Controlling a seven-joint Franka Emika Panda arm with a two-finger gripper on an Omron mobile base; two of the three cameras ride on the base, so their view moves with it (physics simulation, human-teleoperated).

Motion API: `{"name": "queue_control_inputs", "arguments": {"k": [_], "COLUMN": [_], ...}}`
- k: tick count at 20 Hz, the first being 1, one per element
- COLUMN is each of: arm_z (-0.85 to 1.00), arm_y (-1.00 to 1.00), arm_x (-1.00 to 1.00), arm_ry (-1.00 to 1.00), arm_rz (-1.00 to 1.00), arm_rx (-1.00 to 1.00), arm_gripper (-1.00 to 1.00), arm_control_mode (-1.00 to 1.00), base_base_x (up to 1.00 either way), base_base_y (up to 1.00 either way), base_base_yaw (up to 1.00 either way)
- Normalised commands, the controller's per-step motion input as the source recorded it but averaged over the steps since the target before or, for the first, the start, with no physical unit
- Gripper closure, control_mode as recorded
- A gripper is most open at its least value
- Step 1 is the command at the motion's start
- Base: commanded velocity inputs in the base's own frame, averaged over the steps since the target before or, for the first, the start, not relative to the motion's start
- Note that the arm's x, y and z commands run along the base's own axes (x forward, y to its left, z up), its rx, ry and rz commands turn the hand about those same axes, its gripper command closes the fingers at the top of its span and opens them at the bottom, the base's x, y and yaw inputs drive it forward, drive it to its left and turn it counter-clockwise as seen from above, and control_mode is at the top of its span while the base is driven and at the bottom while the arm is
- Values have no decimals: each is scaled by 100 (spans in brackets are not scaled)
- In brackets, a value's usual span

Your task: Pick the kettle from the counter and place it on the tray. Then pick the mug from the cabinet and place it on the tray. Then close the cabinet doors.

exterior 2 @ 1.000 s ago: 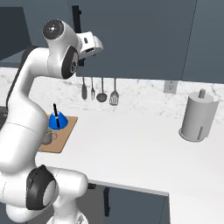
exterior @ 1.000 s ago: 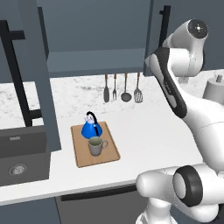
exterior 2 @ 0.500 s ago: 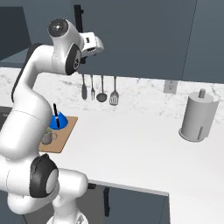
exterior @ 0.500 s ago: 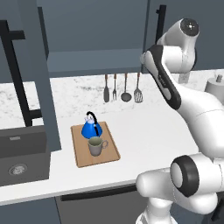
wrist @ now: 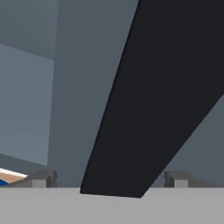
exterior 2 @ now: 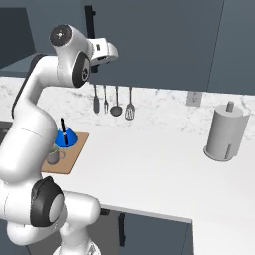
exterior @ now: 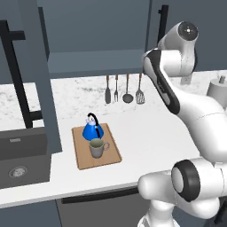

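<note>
Gripper [wrist: 109, 179] standing wide open, gripping nothing — black door handle [wrist: 162, 87] sitting between its fingertips. Kettle [exterior: 93, 130] and mug [exterior: 97, 147] resting on tray [exterior: 84, 159] — mug at kettle's 6 o'clock.

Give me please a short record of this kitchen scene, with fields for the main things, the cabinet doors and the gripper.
kettle: blue kettle stands on the tray, at its far end
mug: mug stands on the tray, in front of the kettle
tray: lies on the counter, beside the sink
cabinet doors: left door stands open; cabinet not yet closed
gripper: gripper open, raised at the cabinet, its fingers on either side of a black door handle
task stage: closing the doors remains
</note>
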Motion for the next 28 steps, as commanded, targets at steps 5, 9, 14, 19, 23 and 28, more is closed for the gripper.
{"name": "queue_control_inputs", "arguments": {"k": [5, 9, 14, 19, 23, 28], "arm_z": [-12, -13, -12, -7, -5, -9], "arm_y": [2, 1, 0, 5, 7, 5], "arm_x": [1, -16, -30, -49, -62, -73], "arm_ry": [0, 0, 0, 1, 1, 0], "arm_rz": [-4, 0, -2, -6, -7, -1], "arm_rx": [2, 2, 0, 2, 3, 2], "arm_gripper": [-100, -100, -100, -100, -100, -100], "arm_control_mode": [-100, -100, -100, -100, -100, -100], "base_base_x": [0, 0, 0, 0, 0, 0], "base_base_y": [0, 0, 0, 0, 0, 0], "base_base_yaw": [0, 0, 0, 0, 0, 0]}}
